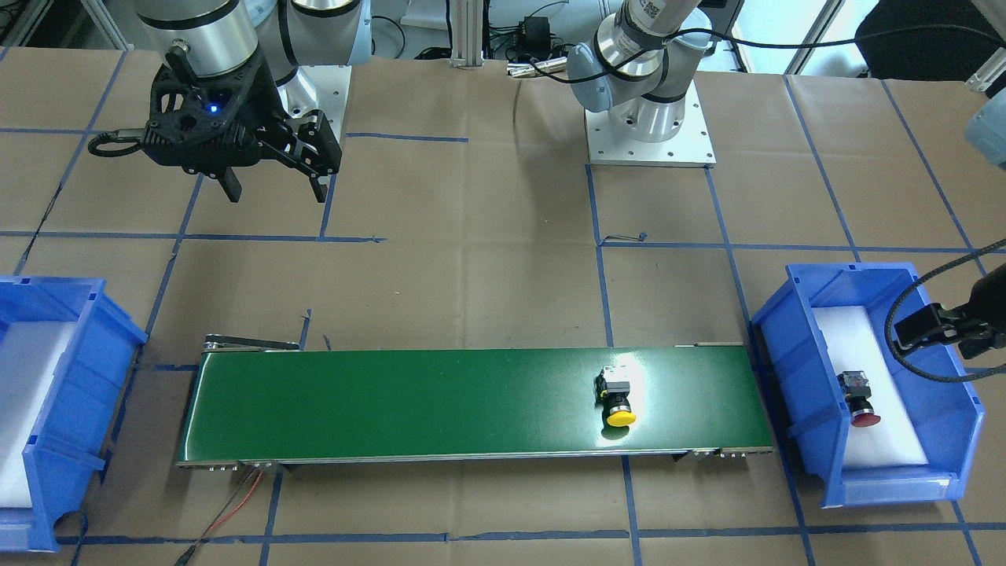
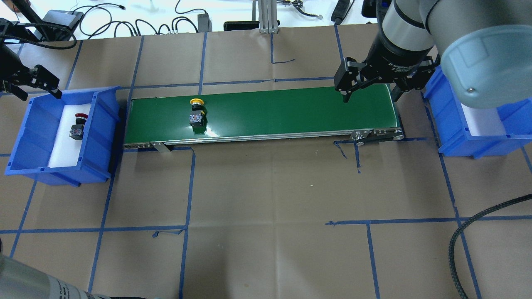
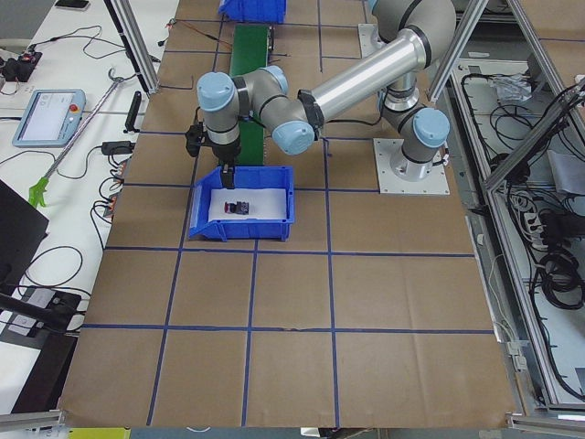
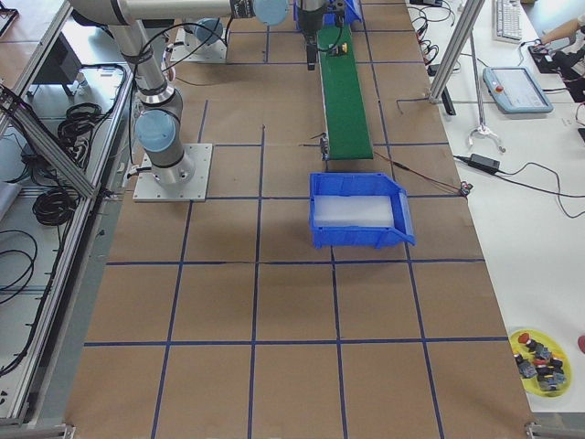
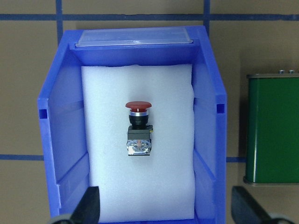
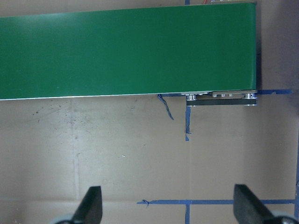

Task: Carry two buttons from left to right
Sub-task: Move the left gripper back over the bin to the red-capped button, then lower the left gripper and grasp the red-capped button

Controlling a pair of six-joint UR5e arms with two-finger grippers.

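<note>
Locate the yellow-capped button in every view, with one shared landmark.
Front-facing: yellow-capped button on green belt, right part.
Overhead: button on belt's left part.
Exterior left: cannot make it out.
Exterior right: tiny, belt's far end.
Left wrist: absent.
Right wrist: absent.
Landmark: the green belt.

Brown-papered table (image 2: 266, 187), blue tape grid (image 2: 95, 229), aluminium frame posts (image 4: 455, 46), white side bench (image 4: 530, 201); perhaps a tablet (image 4: 516, 89)

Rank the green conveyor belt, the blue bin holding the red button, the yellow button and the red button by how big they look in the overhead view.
1. Green conveyor belt
2. Blue bin
3. Yellow button and red button: they look about alike, so I won't rank them.
</note>
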